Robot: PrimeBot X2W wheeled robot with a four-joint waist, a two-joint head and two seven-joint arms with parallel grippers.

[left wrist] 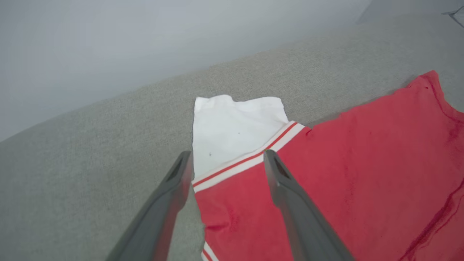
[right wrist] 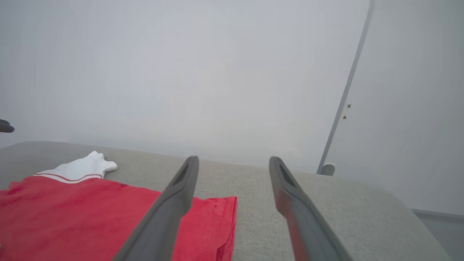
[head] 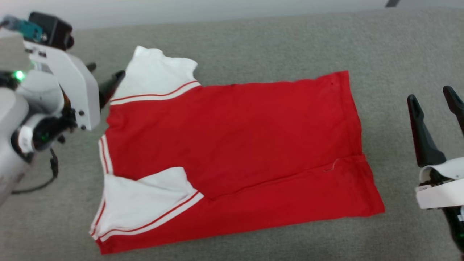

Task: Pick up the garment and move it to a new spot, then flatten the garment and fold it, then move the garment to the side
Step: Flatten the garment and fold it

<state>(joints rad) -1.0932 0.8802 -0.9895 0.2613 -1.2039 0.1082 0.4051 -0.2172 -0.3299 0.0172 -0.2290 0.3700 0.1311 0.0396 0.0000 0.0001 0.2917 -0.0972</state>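
Right gripper (head: 430, 95): at the right edge of the head view, on a pale wrist that enters from the lower right corner. Its two dark fingers point up the frame and stand parted with nothing between them. It is apart from the cloth, over bare bench.
Right wrist view: the right gripper (right wrist: 235, 159) looks low along the bench toward a pale wall (right wrist: 181, 72). The garment's (right wrist: 72, 214) red corner lies at the lower left of the frame, behind the left finger.
Garment (head: 235, 145): spread flat in the middle of the head view, red body running left to right, hem toward the right.
Near sleeve (head: 145, 203): white with red-striped trim, at the lower left, lying partly over the red cloth.
Far sleeve (head: 156, 74): white, at the upper left, resting on the bench.
Left gripper (head: 106, 70): at the upper left of the head view, on a bent pale arm. Its fingers aim rightward at the far sleeve, spread and empty.
Left wrist view: the left gripper (left wrist: 227, 154) has its fingers on either side of the striped trim where the white sleeve meets the garment's (left wrist: 344, 156) red. Whether they touch the cloth I cannot tell.
Bench (head: 253, 43): grey fabric, ending below a pale wall at the top of the frame.
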